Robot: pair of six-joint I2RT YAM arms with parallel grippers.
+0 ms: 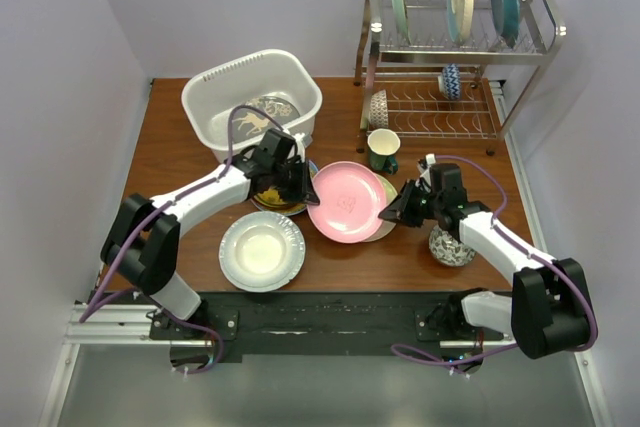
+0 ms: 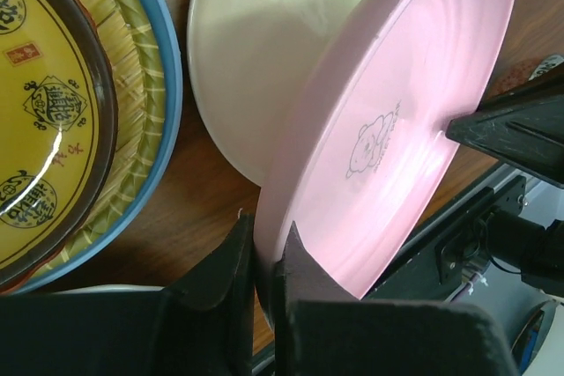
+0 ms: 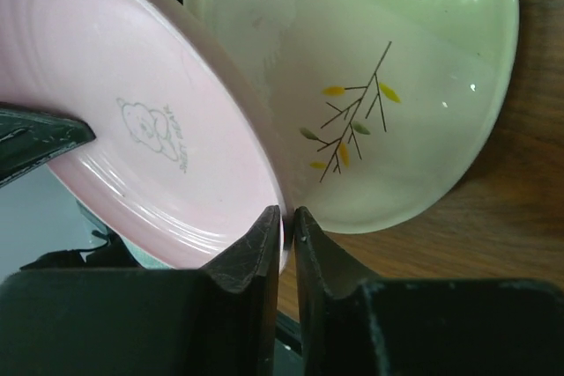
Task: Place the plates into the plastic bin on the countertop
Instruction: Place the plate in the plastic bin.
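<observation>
Plastic bin [image 1: 205, 107]: patterned plate [image 1: 264, 113] lying inside

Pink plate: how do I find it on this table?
Start at the middle of the wooden countertop, in front of the dark green mug. The pink plate is the only pink one, with a little bear drawn on it.

Dark reddish-brown wooden countertop [image 1: 170, 157]. On it: white plastic bin [image 1: 205, 112] back left, steel dish rack [image 1: 440, 117] back right, green mug [image 1: 383, 150], white plate [image 1: 261, 250] front left, blue-rimmed plate [image 2: 163, 85], pale green plate [image 3: 414, 68], patterned bowl [image 1: 450, 249] front right.
</observation>
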